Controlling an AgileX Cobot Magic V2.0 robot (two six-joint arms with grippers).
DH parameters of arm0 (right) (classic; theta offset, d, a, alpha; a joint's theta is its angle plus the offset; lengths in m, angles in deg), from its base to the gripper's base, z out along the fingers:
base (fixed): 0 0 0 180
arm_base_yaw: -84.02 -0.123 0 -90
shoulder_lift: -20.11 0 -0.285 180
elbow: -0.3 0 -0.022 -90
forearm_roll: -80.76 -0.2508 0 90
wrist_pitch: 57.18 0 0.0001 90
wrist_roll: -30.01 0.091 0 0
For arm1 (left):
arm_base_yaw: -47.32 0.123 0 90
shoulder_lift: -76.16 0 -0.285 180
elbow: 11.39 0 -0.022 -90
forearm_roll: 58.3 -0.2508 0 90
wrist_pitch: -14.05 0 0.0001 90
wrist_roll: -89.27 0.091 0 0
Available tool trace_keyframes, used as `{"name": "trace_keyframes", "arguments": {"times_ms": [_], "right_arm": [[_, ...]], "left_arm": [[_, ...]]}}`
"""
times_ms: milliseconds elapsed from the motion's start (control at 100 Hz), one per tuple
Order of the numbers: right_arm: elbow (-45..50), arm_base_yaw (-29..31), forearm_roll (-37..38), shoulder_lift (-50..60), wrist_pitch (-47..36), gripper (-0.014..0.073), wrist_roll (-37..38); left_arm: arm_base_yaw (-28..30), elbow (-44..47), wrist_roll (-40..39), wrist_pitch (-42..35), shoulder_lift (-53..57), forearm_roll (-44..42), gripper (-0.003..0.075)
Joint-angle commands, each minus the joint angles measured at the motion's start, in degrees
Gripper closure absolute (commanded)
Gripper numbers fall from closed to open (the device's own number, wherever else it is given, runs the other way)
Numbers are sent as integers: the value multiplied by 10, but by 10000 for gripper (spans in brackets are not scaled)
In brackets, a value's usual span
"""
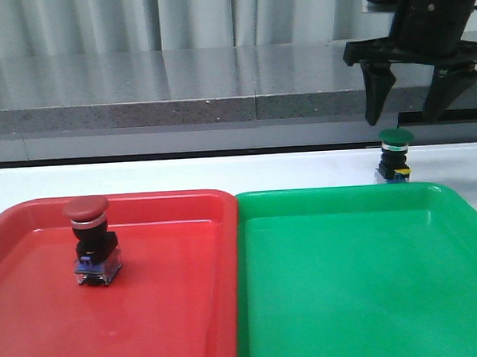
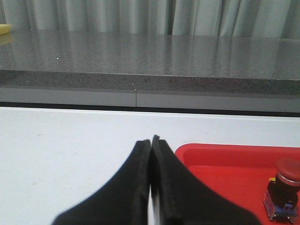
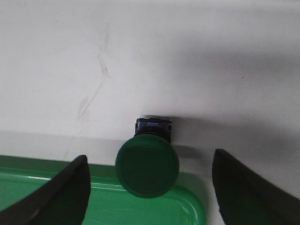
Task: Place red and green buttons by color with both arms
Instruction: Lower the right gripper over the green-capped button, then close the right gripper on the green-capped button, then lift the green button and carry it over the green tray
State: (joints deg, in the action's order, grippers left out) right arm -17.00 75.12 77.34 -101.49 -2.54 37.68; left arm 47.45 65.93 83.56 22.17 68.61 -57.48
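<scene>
Two buttons (image 1: 91, 238) (image 1: 395, 154), any lettering seemingly too small to read.

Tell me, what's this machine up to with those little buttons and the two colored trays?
It is sorting buttons by color. The red button already stands in the red tray. The green button sits on the white table just behind the green tray, not in it yet. The right claw hangs open directly above that button, not touching it. The left claw is shut and empty, off beside the red tray.
</scene>
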Motion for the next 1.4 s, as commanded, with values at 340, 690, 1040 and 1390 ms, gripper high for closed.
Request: {"name": "trace_keyframes", "arguments": {"times_ms": [340, 690, 1040, 1390], "right_arm": [[-21, 0, -12, -9, -17, 96, 6], [-21, 0, -12, -10, -27, 340, 6], [-66, -2, -14, -10, 34, 340, 13], [-115, -25, -13, 25, 109, 340, 62]], "left_arm": [[1, 7, -1, -45, 19, 5, 741], [1, 7, -1, -45, 19, 5, 741], [1, 7, -1, -45, 19, 5, 741], [1, 7, -1, -45, 19, 5, 741]]}}
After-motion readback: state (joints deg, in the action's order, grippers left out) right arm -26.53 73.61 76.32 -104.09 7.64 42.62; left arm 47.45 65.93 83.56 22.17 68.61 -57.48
